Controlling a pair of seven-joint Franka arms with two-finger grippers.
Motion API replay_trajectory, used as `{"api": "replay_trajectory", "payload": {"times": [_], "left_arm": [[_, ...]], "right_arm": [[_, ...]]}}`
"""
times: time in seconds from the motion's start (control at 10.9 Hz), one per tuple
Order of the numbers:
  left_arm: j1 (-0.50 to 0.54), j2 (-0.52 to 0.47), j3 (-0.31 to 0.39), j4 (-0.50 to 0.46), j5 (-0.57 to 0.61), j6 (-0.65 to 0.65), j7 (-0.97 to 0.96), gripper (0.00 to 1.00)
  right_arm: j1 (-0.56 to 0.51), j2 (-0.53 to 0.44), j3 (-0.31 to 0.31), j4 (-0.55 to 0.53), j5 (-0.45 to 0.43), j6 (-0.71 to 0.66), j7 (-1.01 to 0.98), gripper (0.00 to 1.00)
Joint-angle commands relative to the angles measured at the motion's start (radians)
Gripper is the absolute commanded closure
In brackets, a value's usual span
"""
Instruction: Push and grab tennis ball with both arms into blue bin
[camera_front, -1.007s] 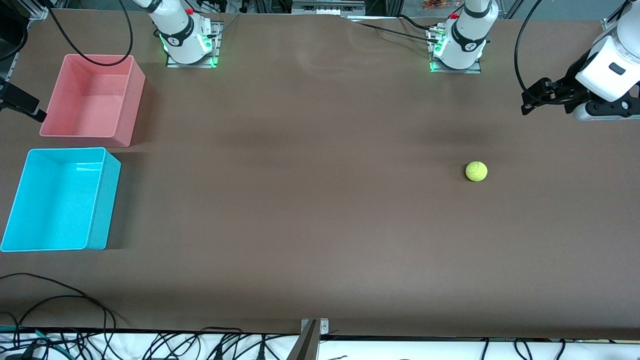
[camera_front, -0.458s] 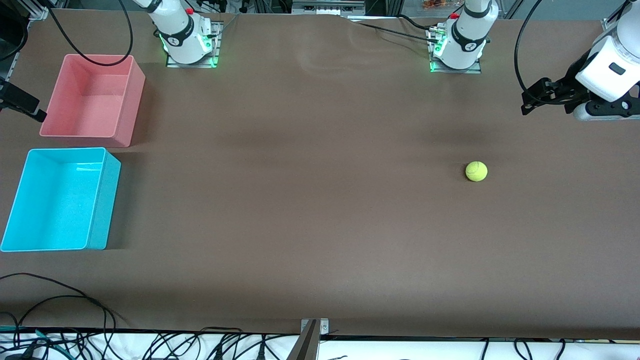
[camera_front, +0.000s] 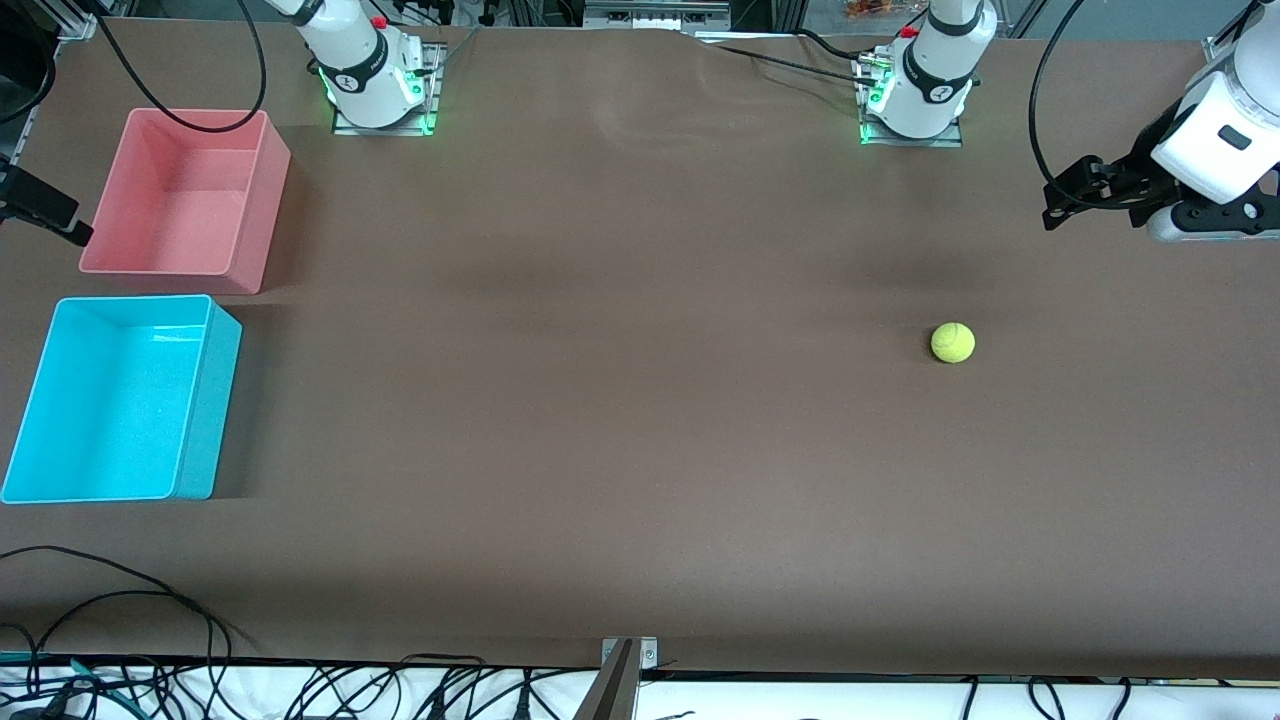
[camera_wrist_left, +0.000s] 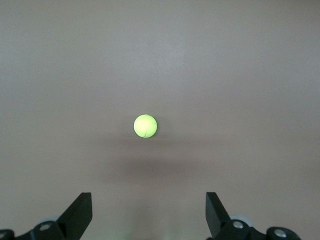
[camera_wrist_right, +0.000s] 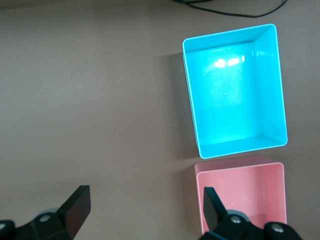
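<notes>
- Nothing has changed from the frames a second and half a second back: the ball, both bins and both arms sit just where they were.
- Ball (camera_front: 953, 342): on the bare table (camera_front: 640, 450), about 3 o'clock from its centre in the front view, toward the left arm's end, touching nothing.
- Blue bin (camera_front: 222, 400): at 9 o'clock, well apart from the ball. The pink bin (camera_front: 262, 200) is just beside it at 10 o'clock.
- Left gripper (camera_front: 1050, 205): hangs at 2 o'clock over the table's end, clear of the ball.
- My left wrist view adds what the front one hides: the left gripper's fingers (camera_wrist_left: 80, 212) are spread wide, with the ball (camera_wrist_left: 145, 125) at 12 o'clock from the gap.
- The right wrist view shows the right gripper (camera_wrist_right: 145, 205), fingers apart and holding nothing, high over the table beside both bins (camera_wrist_right: 281, 85) (camera_wrist_right: 240, 167).
</notes>
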Motion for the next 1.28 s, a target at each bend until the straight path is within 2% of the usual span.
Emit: {"api": "replay_trajectory", "payload": {"times": [0.0,1.19], "left_arm": [[0.006,0.016,-0.003,0.03,-0.006,-0.013,-0.005,0.0],[0.007,0.016,-0.003,0.03,-0.006,-0.021,-0.005,0.0]], "right_arm": [[-0.008,0.006,-0.003,0.017,0.015,0.014,-0.007,0.0],[0.001,-0.006,0.008,0.017,0.017,-0.071,-0.008,0.0]]}}
